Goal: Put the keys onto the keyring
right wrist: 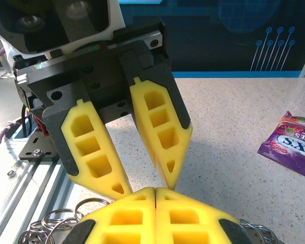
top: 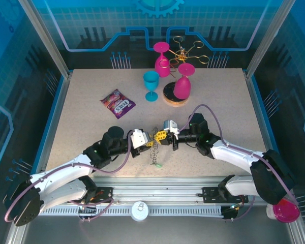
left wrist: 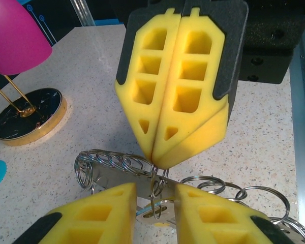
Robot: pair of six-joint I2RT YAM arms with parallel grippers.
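Top cam: left gripper (top: pixel 151 136) and right gripper (top: pixel 168 137) meet nose to nose mid-table (top: pixel 218 112), with the keyring (top: pixel 155 152) trailing its chain from between them toward the near edge. Left wrist cam: the right one's pads are squeezed flat together on a wire loop of the keyring, and the left's jaws sit slightly apart around that loop and a flat silvery bit (left wrist: pixel 157 213) (key? can't tell). Right wrist cam: same pinch, more loops heaped lower left, purple candy packet (right wrist: pixel 295 147) off right.
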